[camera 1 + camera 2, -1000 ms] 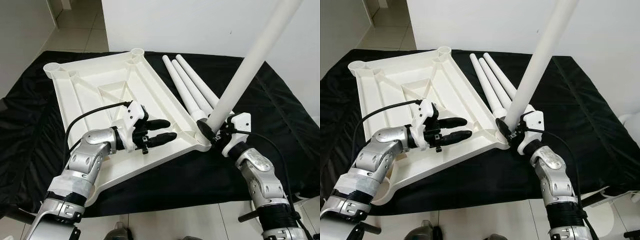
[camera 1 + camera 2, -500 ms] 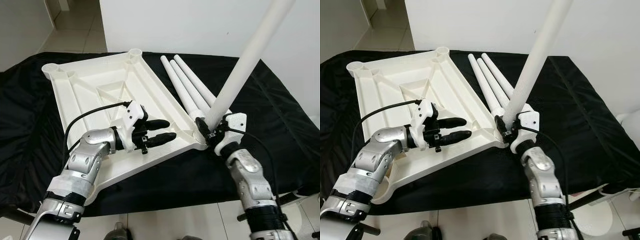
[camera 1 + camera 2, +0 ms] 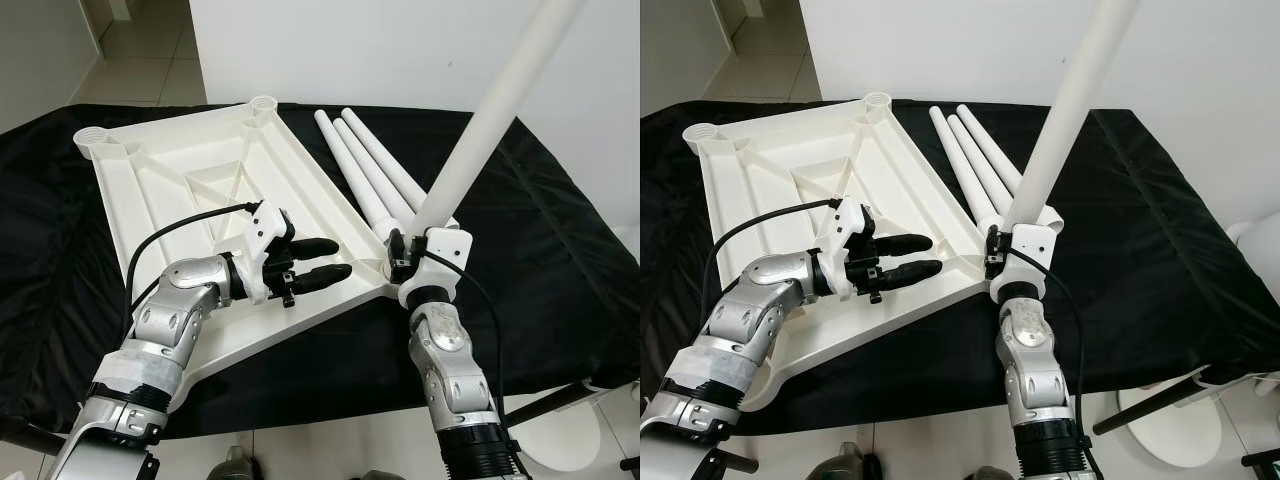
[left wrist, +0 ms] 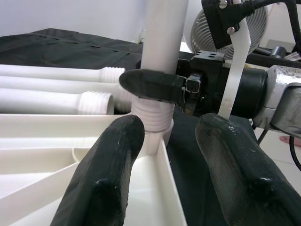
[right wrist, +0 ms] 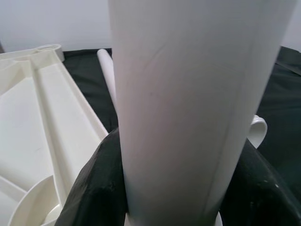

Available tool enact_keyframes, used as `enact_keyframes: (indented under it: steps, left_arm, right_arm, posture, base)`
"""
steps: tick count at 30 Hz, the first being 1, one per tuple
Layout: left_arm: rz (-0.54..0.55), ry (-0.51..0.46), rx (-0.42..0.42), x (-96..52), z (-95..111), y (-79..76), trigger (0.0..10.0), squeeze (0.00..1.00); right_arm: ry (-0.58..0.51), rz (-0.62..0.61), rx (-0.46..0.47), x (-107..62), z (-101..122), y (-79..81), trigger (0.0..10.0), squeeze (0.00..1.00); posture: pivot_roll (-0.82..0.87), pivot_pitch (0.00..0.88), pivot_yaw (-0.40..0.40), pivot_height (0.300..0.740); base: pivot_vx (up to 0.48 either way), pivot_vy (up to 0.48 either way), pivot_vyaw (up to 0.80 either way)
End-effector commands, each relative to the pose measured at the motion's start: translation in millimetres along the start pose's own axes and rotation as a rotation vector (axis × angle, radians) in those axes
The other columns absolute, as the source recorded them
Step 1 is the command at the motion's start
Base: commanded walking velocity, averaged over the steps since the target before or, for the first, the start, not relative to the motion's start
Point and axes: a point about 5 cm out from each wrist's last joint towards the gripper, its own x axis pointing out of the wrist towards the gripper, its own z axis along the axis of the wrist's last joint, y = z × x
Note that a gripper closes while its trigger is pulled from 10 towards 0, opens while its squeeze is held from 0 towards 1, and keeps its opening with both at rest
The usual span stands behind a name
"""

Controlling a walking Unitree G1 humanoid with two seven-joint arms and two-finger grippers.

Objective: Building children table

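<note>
The white tabletop [image 3: 180, 190] lies upside down on a black cloth. A long white leg [image 3: 480, 140] stands tilted in its near right corner socket [image 3: 392, 272], threaded end [image 4: 153, 117] down. My right gripper [image 3: 405, 252] is shut around the leg's base, and in the right wrist view the leg [image 5: 188, 94] sits between the black fingers. My left gripper [image 3: 322, 262] is open just left of that corner, low over the tabletop's underside, its fingers [image 4: 108, 174] pointing at the socket with nothing between them. Three loose legs [image 3: 365, 175] lie side by side beyond the corner.
The black cloth [image 3: 540, 230] covers the whole work surface and drops off at the near edge. A white wall stands behind. Tiled floor shows at the far left, and a round white base [image 3: 1170, 420] sits on the floor at the lower right.
My right forearm has swung leftward until it sits almost under the leg's base, still gripping the leg, which stands slightly steeper. The left gripper has stayed put. The camera shifted a little.
</note>
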Motion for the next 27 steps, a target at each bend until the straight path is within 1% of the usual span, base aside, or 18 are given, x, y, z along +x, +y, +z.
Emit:
enact_keyframes:
  steps: [1,5,6,7,8,10,14,16,17,18,19,20,22,24,27]
  left_arm:
    - [0.031,0.001,-0.003,-1.5,0,1.6,10.0,0.00]
    - [0.030,-0.001,-0.003,-0.6,0,2.2,10.0,0.00]
    - [0.029,-0.001,-0.002,-0.1,0,2.4,10.0,0.00]
    - [0.027,-0.003,-0.001,0.9,0,2.9,10.0,0.00]
    - [0.027,-0.004,0.000,1.5,0,3.3,10.0,0.00]
    - [0.025,-0.006,0.002,2.4,0,3.6,10.0,0.00]
    - [0.024,-0.007,0.003,2.9,0,3.4,10.0,0.00]
    - [0.026,-0.008,0.004,3.1,0,3.7,10.0,0.00]
    - [0.027,-0.009,0.005,3.0,1,3.8,10.0,0.00]
    - [0.027,-0.009,0.005,3.1,1,3.9,10.0,0.00]
    - [0.027,-0.010,0.005,3.1,1,3.8,10.0,0.00]
    - [0.027,-0.010,0.005,3.1,1,3.8,10.0,0.00]
    - [0.026,-0.011,0.005,3.4,1,3.5,10.0,0.00]
    - [0.025,-0.011,0.004,3.6,1,3.2,10.0,0.00]
    - [0.024,-0.012,0.003,3.6,1,3.1,10.0,0.00]
  right_arm:
    - [0.099,-0.048,0.059,-5.2,-16,5.2,10.0,0.00]
    - [0.086,-0.026,0.059,-3.9,-13,10.8,10.0,0.00]
    - [0.078,-0.024,0.054,-3.7,-11,12.3,10.0,0.74]
    - [0.054,-0.015,0.045,-2.7,-8,11.5,10.0,1.00]
    - [0.037,-0.011,0.039,-2.1,-6,10.8,10.0,1.00]
    - [0.010,-0.001,0.065,-1.2,-2,9.1,10.0,1.00]
    - [-0.015,0.034,0.075,0.3,3,6.1,10.0,1.00]
    - [-0.040,0.057,0.055,2.4,9,-1.3,10.0,1.00]
    - [-0.050,0.091,0.051,2.8,11,-3.9,10.0,0.91]
    - [-0.056,0.115,0.047,3.0,13,-5.4,10.0,0.91]
    - [-0.057,0.150,0.044,3.4,14,-8.1,10.0,0.00]
    - [-0.058,0.172,0.041,3.7,15,-9.9,10.0,0.00]
    - [-0.063,0.240,-0.005,5.1,16,-15.5,10.0,0.00]
    - [-0.066,0.278,-0.036,6.4,16,-19.4,10.0,0.00]
    - [-0.066,0.286,-0.041,6.9,16,-20.8,10.0,0.00]
  posture:
    - [0.01,0.027,-0.024,0.740]
    - [0.00,0.017,-0.025,0.740]
    - [0.00,0.017,-0.025,0.740]
    - [0.00,0.007,-0.025,0.740]
    - [0.00,0.007,-0.025,0.740]
    - [0.00,0.003,-0.026,0.740]
    - [0.00,0.000,-0.026,0.740]
    - [0.00,0.000,-0.028,0.740]
    - [0.00,0.000,-0.027,0.740]
    - [0.00,0.000,-0.028,0.740]
    - [0.00,0.000,-0.028,0.740]
    - [0.00,0.000,-0.028,0.740]
    - [0.00,0.004,-0.025,0.740]
    - [0.00,0.005,-0.022,0.740]
    - [0.00,0.005,-0.022,0.740]
  base:
    - [0.000,0.000,0.00]
    - [0.000,0.000,0.00]
    - [0.000,0.000,0.00]
    - [0.000,0.000,0.00]
    - [0.000,0.000,0.00]
    - [0.000,0.000,0.00]
    - [0.000,0.000,0.00]
    - [0.000,0.000,0.00]
    - [0.000,0.000,0.00]
    - [0.000,0.000,0.00]
    - [0.000,0.000,0.00]
    - [0.000,0.000,0.00]
    - [0.000,0.000,0.00]
    - [0.000,0.000,0.00]
    - [0.000,0.000,0.00]
